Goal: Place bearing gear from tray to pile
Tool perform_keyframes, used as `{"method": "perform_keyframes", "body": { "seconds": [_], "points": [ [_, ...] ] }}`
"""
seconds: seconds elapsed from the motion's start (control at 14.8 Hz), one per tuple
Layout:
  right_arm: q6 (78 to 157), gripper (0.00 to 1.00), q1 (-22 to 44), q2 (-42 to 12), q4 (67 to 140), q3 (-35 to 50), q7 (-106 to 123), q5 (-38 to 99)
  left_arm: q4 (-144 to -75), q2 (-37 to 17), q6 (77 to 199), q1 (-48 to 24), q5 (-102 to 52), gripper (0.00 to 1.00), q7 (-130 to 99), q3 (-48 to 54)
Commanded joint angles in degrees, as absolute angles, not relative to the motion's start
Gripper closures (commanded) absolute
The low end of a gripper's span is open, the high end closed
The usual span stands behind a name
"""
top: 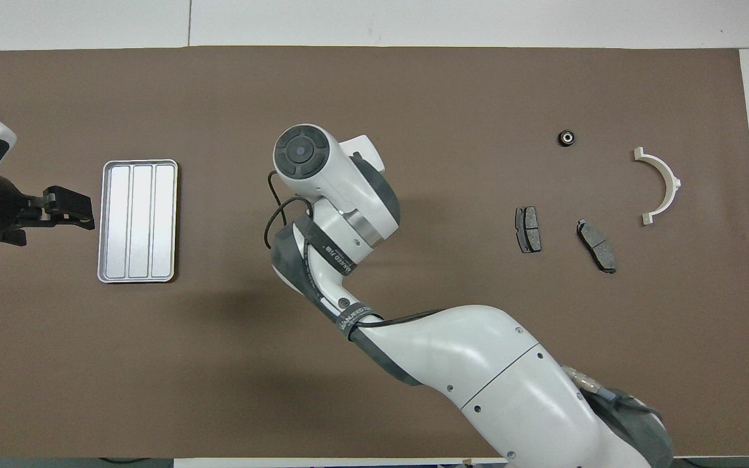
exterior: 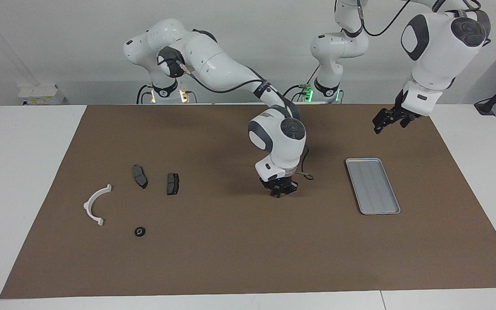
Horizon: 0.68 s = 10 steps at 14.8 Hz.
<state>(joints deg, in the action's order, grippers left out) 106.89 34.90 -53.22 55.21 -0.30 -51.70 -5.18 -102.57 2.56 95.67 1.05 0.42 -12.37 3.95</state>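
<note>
My right gripper point(exterior: 278, 192) hangs low over bare brown mat point(exterior: 230, 249) at the middle of the table, between the tray point(exterior: 372, 185) and the pile. Its fingertips are brought partly together; whether they hold anything can't be seen.

My left gripper point(exterior: 385, 120) is raised over the mat just beside the tray, at the left arm's end of the table. Its fingers stand fully apart and hold nothing. That arm waits.

The tray, silver-grey with lengthwise ridges, lies flat with nothing in it.

The bearing gear point(exterior: 140, 231), a small black ring, rests on the mat toward the right arm's end, farther from the robots than the two dark brake pads point(exterior: 140, 176) and near the white half-ring bracket point(exterior: 96, 206). It lies apart from each of these, touching none.
</note>
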Motion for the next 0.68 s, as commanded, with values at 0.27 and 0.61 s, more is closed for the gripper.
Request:
{"method": "perform_keyframes", "body": {
  "seconds": [0.27,0.61],
  "points": [
    [101.0,1.0,16.0,-47.1,56.2,1.1,-12.3,-5.6,-104.1,4.0,96.6,1.2,-0.2,0.0,-11.9,4.0],
    [112.6,1.0,10.8,-46.0,65.6,1.1,-5.4,-5.4,-104.1,4.0,96.6,1.2,-0.2,0.0,-11.9,4.0]
  ]
}}
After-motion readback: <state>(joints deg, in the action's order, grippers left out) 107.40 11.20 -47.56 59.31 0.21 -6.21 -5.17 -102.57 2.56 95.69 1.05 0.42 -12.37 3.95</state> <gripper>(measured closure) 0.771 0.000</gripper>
